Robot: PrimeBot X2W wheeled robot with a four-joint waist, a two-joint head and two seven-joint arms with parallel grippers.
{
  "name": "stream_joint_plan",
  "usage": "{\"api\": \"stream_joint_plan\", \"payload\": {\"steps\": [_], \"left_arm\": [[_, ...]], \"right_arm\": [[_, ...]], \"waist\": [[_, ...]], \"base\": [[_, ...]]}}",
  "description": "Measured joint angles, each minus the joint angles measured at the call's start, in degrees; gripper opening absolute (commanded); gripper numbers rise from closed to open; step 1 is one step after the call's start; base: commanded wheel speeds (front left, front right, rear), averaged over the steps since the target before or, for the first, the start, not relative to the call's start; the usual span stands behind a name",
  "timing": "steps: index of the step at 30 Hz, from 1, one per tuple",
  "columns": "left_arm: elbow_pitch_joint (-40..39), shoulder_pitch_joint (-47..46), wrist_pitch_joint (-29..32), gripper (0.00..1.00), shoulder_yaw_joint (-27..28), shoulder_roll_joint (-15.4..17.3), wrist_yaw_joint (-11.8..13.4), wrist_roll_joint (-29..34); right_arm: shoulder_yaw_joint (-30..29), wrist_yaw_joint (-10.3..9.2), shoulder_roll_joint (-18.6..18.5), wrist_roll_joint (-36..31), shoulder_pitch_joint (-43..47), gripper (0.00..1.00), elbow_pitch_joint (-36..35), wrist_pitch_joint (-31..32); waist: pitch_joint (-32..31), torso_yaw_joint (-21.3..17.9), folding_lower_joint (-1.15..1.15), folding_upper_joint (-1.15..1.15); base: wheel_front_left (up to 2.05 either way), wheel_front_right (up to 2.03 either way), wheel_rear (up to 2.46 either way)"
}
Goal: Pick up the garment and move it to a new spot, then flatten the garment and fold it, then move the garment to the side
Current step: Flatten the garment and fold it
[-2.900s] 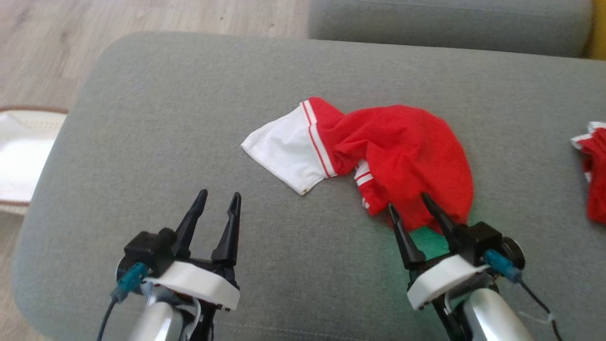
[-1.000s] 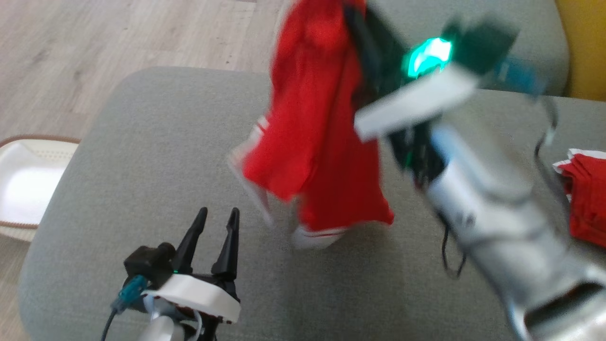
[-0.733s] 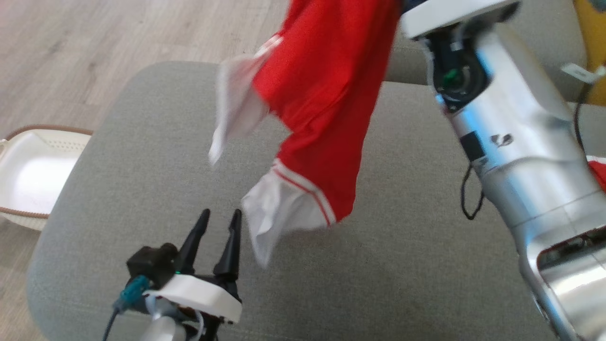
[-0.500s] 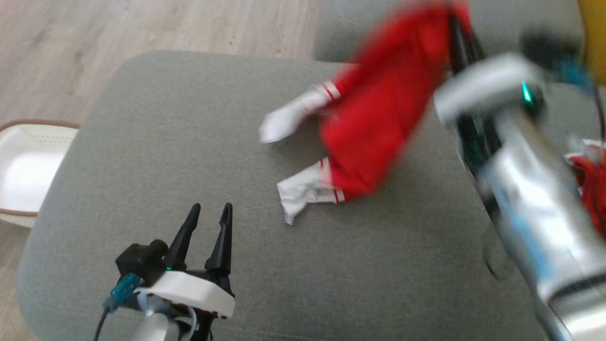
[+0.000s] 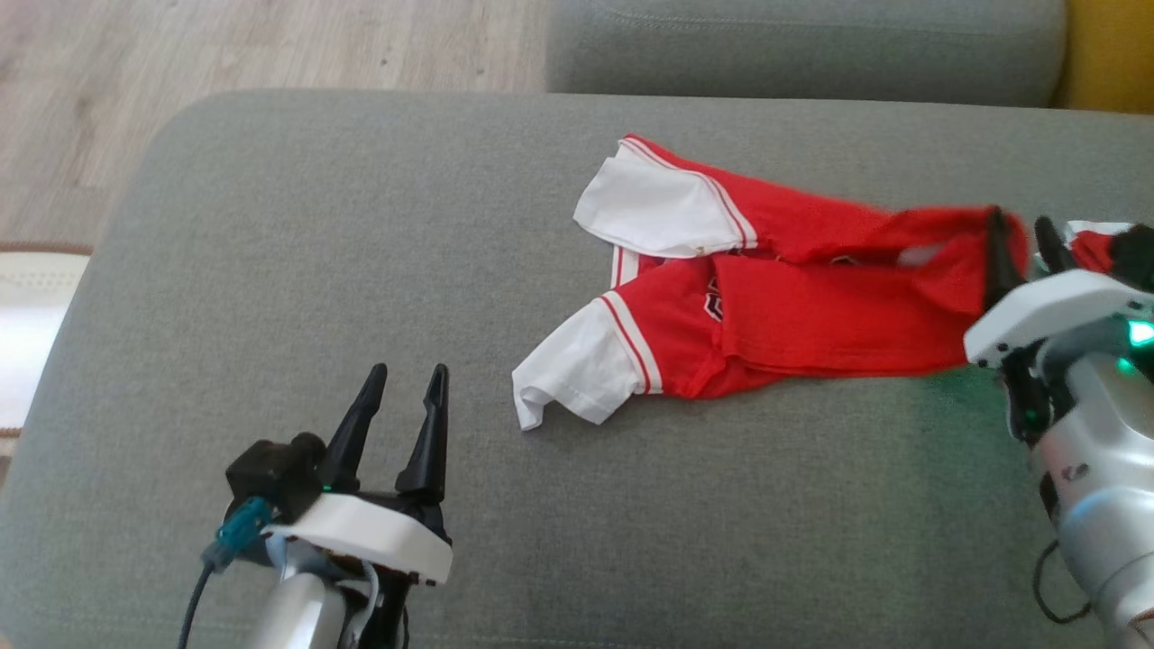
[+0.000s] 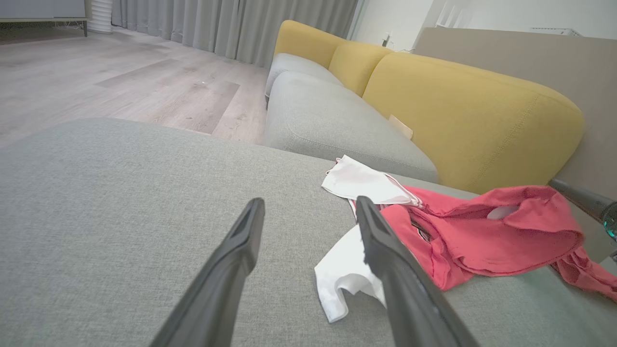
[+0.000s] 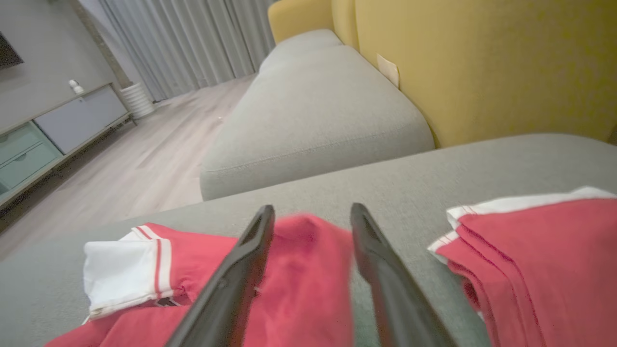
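Silver forearms (image 5: 1095, 532) are capped with white collars (image 5: 361, 541) and black tapered fingers (image 5: 430, 442). A teal connector (image 5: 236, 534) and dark cable (image 5: 193, 613) are fitted at the left gripper (image 5: 408, 370).

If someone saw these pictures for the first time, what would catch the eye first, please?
The red garment with white sleeves stands out first, lying stretched across the middle of the grey cushion. Next comes the right tool at the garment's right end, its jaws apart with red cloth between them. A second red garment, folded, lies just to the right of that tool.
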Motion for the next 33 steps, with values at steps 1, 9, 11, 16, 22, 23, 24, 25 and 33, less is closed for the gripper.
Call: {"api": "stream_joint_plan", "payload": {"steps": [1, 9, 11, 16, 22, 23, 24, 25, 33], "left_arm": [[0.12, 0.00, 0.00, 1.00, 0.01, 0.01, 0.00, 0.00], [0.40, 0.04, 0.00, 1.00, 0.34, 0.01, 0.02, 0.10], [0.38, 0.14, 0.00, 1.00, 0.36, 0.01, 0.02, 0.11], [0.10, 0.90, 0.00, 1.00, 0.32, 0.01, 0.10, 0.55], [-0.22, 0.98, 0.00, 1.00, 0.25, 0.01, 0.19, 0.56], [-0.30, 0.99, 0.00, 1.00, 0.19, -0.01, 0.21, 0.53], [-0.29, 1.00, 0.00, 1.00, 0.18, 0.00, 0.36, 0.53], [-0.27, 1.05, 0.00, 1.00, 0.16, 0.01, 0.37, 0.52], [0.29, 1.79, 0.00, 1.00, 1.45, 0.00, 0.32, 0.57]], "right_arm": [[-0.19, 0.00, 0.14, -1.20, 0.15, 1.00, -1.20, 0.00], [-5.31, 0.00, 2.85, -9.44, 5.85, 1.00, -17.51, -0.01], [-7.62, 0.00, 4.67, -11.74, 9.12, 1.00, -23.68, -0.01], [-12.13, 0.00, 11.12, -17.47, 21.38, 1.00, -41.80, -0.01], [-11.78, 0.00, 12.46, -18.47, 34.64, 1.00, -54.97, -0.01], [-11.68, 0.00, 12.61, -18.55, 35.99, 1.00, -55.98, -0.01], [-11.65, 0.00, 12.82, -16.92, 37.04, 1.00, -56.42, -0.01], [-11.48, 0.00, 12.85, -16.29, 37.88, 1.00, -56.67, -0.01], [-8.66, 0.00, 12.88, -19.20, 41.51, 1.00, -58.12, -0.01]], "waist": [[-0.18, -0.19, 0.00, 0.00], [-2.00, -1.66, 0.00, 0.00], [-2.69, -2.11, 0.00, 0.00], [-4.09, -3.72, 0.00, 0.00], [-4.35, -5.47, 0.00, 0.00], [-4.30, -5.69, 0.00, 0.00], [-4.27, -5.93, 0.00, 0.00], [-4.26, -6.19, 0.00, 0.00], [-4.02, -7.53, 0.00, 0.00]], "base": [[0.00, 0.00, 0.00], [0.00, 0.00, 0.00], [0.00, 0.00, 0.00], [0.00, 0.00, 0.00], [0.00, 0.00, 0.00], [0.00, 0.00, 0.00], [0.00, 0.00, 0.00], [0.00, 0.00, 0.00], [0.00, 0.00, 0.00]]}}
